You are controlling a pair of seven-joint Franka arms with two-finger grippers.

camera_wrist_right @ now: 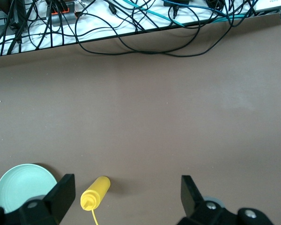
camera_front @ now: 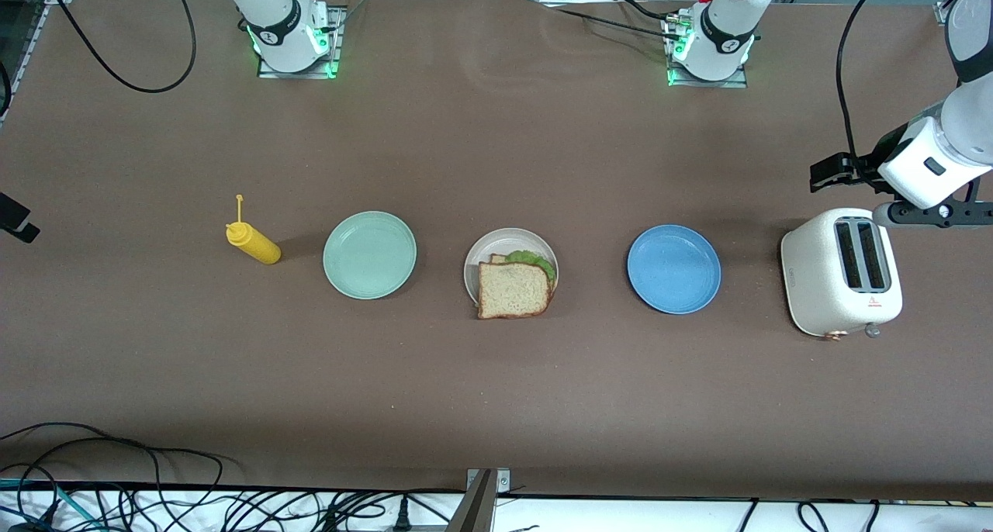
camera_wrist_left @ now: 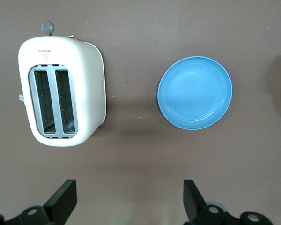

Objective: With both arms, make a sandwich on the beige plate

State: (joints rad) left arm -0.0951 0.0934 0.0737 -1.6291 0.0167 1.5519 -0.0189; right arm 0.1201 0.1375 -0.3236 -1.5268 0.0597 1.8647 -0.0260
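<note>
The left gripper (camera_wrist_left: 126, 201) hangs in the air with its fingers (camera_wrist_left: 63, 199) spread wide and nothing between them, over bare table near the toaster (camera_front: 842, 272) at the left arm's end of the table; in the front view its black fingers jut from the white wrist just above the toaster. The toaster is white with two dark slots, a grey knob and a small red mark with red lettering on its top — the letters are too small to read. Beside it, toward the middle of the table, lies the blue plate (camera_front: 673, 268), holding nothing. The right gripper (camera_wrist_right: 126, 199) is likewise wide apart and holds nothing — it hangs over the table near the yellow squeeze bottle (camera_front: 252, 241), which stands upright at the right arm's end, nozzle pointing away from the front camera. Next to the bottle sits the mint green plate (camera_front: 369, 253), with nothing on it. Between the two coloured plates stands the beige plate (camera_front: 485, 251) carrying the sandwich (camera_front: 513, 288): a tan bread slice on top, green lettuce (camera_front: 535, 262) peeking out from under it, the sandwich overhanging the plate's rim nearest the front camera.
</note>
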